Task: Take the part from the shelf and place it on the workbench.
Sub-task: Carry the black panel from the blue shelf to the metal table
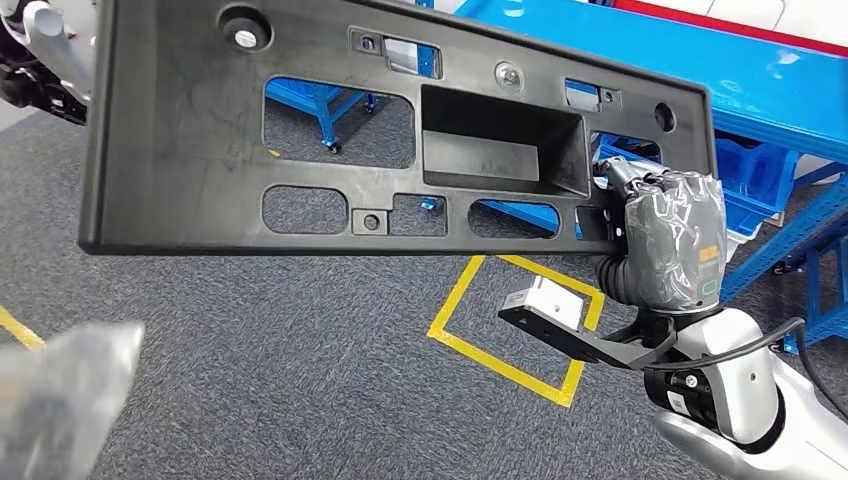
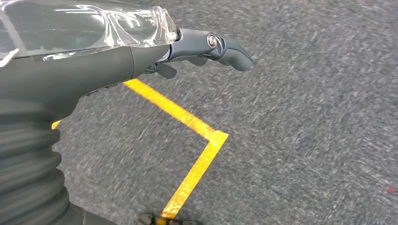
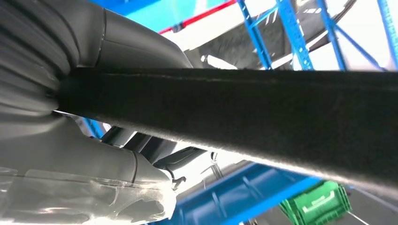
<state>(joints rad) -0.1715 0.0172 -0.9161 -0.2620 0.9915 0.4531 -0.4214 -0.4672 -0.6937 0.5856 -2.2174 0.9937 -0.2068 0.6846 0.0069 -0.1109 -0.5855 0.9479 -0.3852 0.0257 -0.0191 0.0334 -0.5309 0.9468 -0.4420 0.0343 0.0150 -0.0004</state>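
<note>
Item: black plastic part (image 1: 200,130), 1 flat panel with cut-outs. Location: off the shelf, held in the air over grey carpet, gripped at its right end by the right hand (image 1: 668,240). Left hand (image 2: 206,47) holds nothing, fingers loosely extended. Long axis: roughly level, left to right, broad face toward the camera. Outstanding: placing on the bench.

Black part (image 1: 200,150), grey speckled carpet (image 1: 300,350) with yellow tape lines (image 1: 455,300), blue shelving (image 1: 760,80).
</note>
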